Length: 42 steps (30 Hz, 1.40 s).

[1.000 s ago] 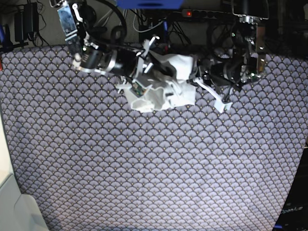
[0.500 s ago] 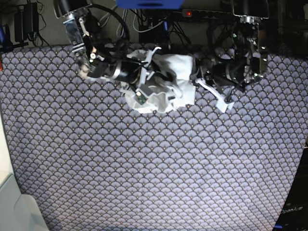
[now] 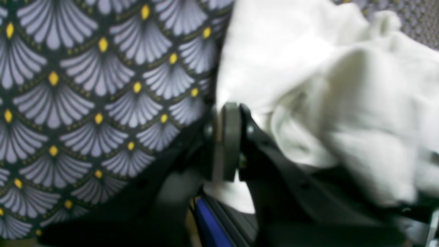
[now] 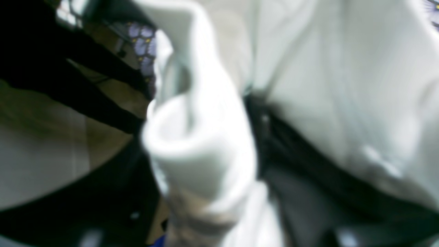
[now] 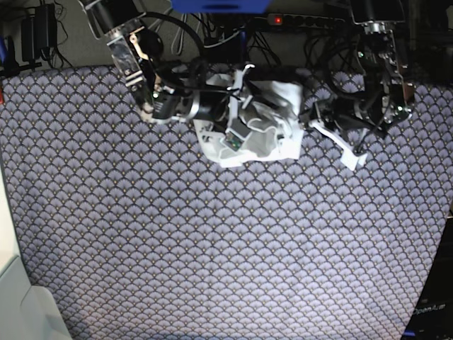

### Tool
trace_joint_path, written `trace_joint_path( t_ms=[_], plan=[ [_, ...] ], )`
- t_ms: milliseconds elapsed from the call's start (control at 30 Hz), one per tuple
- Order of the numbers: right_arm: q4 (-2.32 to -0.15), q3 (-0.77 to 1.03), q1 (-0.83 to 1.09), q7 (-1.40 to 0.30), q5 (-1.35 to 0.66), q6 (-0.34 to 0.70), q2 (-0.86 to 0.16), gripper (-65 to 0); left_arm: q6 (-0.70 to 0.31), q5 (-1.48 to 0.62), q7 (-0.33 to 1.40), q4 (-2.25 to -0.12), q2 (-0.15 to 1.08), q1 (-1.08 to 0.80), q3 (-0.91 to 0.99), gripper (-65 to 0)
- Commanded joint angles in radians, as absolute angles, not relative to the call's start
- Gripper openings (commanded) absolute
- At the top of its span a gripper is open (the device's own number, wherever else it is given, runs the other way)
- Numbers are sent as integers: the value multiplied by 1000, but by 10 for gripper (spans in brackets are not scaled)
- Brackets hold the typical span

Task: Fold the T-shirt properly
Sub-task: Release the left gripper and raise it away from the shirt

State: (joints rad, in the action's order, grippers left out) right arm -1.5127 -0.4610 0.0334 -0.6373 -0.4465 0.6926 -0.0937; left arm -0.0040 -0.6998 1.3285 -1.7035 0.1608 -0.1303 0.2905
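The white T-shirt (image 5: pixel 272 95) lies crumpled in a bunch at the back middle of the table. My right gripper (image 5: pixel 237 129) is buried in the bunch's left side. In the right wrist view a thick roll of the cloth (image 4: pixel 202 137) sits between the dark fingers (image 4: pixel 274 147), blurred. My left gripper (image 5: pixel 306 126) is at the shirt's right edge. In the left wrist view its pads (image 3: pixel 231 137) are pressed together on a hem of the T-shirt (image 3: pixel 308 68), well over the table.
The table is covered by a scallop-patterned cloth (image 5: pixel 226 241). Cables and a power strip (image 5: pixel 297 20) run along the back edge, close behind both arms. A pale object (image 5: pixel 18 304) sits at the front left corner.
Both arms and the bunched T-shirt have shifted to the right in the base view. The shirt bunch has changed shape a little.
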Motion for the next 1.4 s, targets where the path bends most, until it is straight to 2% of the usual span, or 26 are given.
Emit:
trace_joint_path(
  t_ms=[0,67,333,400,533,733,867,933,1367],
  plan=[
    [-1520,-455,24,-631,-447,698,-90,-344,-5,-707,1317,-1728,174,-119,297,-645],
    [-1524,-455,24,-631,-447,698,-79,-310,-5,-707,1317,-1730,174,-117,297,-645],
    [-1524,-455,24,-631,-447,698,-74,-292,-5,-707,1319,-1730,176,-122,298,-641],
    [-1524,-455,25,-631,-447,698,-74,-269,-5,-707,1319,-1730,176,-124,298,-604],
    [-1521,-453,25,-631,-447,698,-77,-236,-1,-707,1319,-1730,174,-124,298,-452],
    [-1526,-453,25,-633,-447,698,-79,-227,-4,-707,1319,-1732,171,-125,298,-159],
    [-1549,-453,28,-631,-447,698,-79,-227,4,-707,1317,-1732,165,-125,374,-48],
    [-1581,-456,33,-631,-447,698,-77,-227,-2,-707,1319,-1732,147,-125,455,-26],
    [-1603,-464,24,-630,-447,698,-73,-231,-4,-707,1363,-1828,134,-160,794,-26]
  ],
)
